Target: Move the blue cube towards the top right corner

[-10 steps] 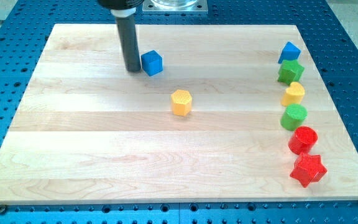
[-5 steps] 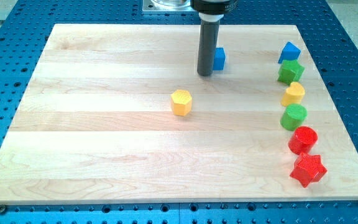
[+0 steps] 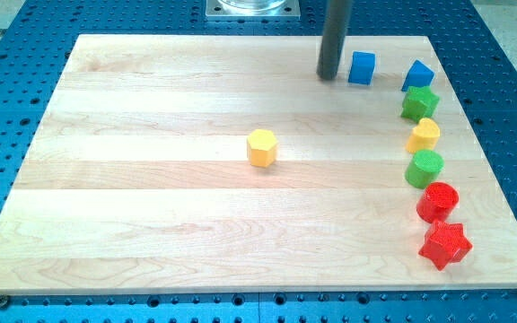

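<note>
Blue cube (image 3: 362,68) sits near the board's top right corner, just left of another blue block (image 3: 417,75). My tip (image 3: 329,75), holding nothing, stands left of the cube, a small gap between. Pushing more could bump that block.

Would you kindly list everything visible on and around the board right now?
blue cube: one, blue, near the view's top right, just right of my tip
blue block: one, blue, top of the right-hand column, shape unclear
green star: one, green, below the blue block
yellow heart: one, yellow, below the green star
green cylinder: one, green, mid column
red cylinder: one, red, lower column
red star: one, red, column's bottom
yellow hexagon: one, yellow, board's middle
board: one, pale wood
table: one, blue, perforated
my tip: one, dark rod
</note>
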